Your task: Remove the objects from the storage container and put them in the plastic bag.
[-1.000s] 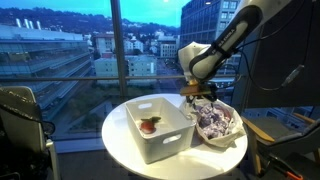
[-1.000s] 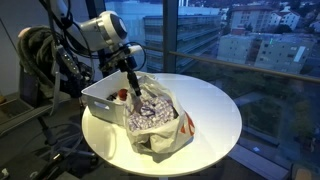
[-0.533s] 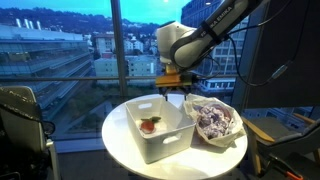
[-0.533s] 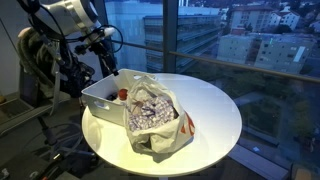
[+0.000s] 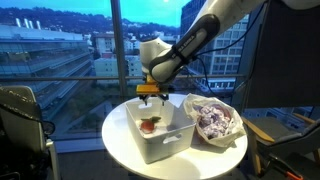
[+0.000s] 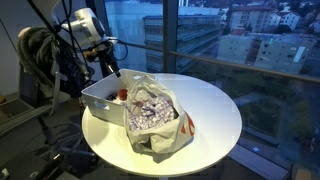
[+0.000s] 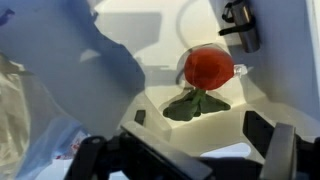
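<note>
The white storage container (image 5: 170, 148) stands on the round table, and it also shows in an exterior view (image 6: 100, 108). A red round item with green leaves (image 7: 208, 68) lies on its floor; it shows in both exterior views (image 5: 150, 125) (image 6: 123, 95). The plastic bag (image 5: 232, 133) (image 6: 160, 135) sits beside the container with the mottled purple and white cloth (image 5: 213, 117) (image 6: 150, 105) inside. My gripper (image 5: 150, 93) (image 6: 110, 72) (image 7: 190, 160) hovers over the container, open and empty, above the red item. Other small items are visible in the wrist view.
The round white table (image 5: 120, 140) (image 6: 215, 110) carries the container and the bag. A window wall stands right behind it. A chair (image 5: 20, 115) stands to one side, and cables and equipment (image 6: 40, 60) sit by the arm's base.
My gripper moved from above the bag across to above the container, empty. The cloth stays in the bag.
</note>
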Available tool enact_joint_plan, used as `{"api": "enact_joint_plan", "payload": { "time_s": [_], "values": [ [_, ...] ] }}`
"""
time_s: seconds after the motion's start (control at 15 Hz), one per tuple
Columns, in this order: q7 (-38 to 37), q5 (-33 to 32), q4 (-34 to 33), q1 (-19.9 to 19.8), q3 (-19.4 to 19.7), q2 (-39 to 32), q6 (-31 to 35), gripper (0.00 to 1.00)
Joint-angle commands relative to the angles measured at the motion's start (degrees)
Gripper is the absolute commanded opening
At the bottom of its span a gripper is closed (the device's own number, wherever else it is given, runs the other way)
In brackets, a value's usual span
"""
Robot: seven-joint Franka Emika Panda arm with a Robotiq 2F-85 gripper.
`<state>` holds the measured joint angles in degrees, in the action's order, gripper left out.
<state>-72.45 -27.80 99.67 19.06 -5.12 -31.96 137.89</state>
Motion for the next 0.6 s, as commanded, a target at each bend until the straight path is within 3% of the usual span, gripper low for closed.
{"api": "enact_joint_plan", "payload": {
  "time_s": [0.0,0.53],
  "values": [
    [4.5,4.0,-11.1,0.3,2.8,-10.5,2.4,1.0],
    [12.1,19.6,-22.0,-2.0,2.7,-25.4,7.5,1.0]
  ]
}}
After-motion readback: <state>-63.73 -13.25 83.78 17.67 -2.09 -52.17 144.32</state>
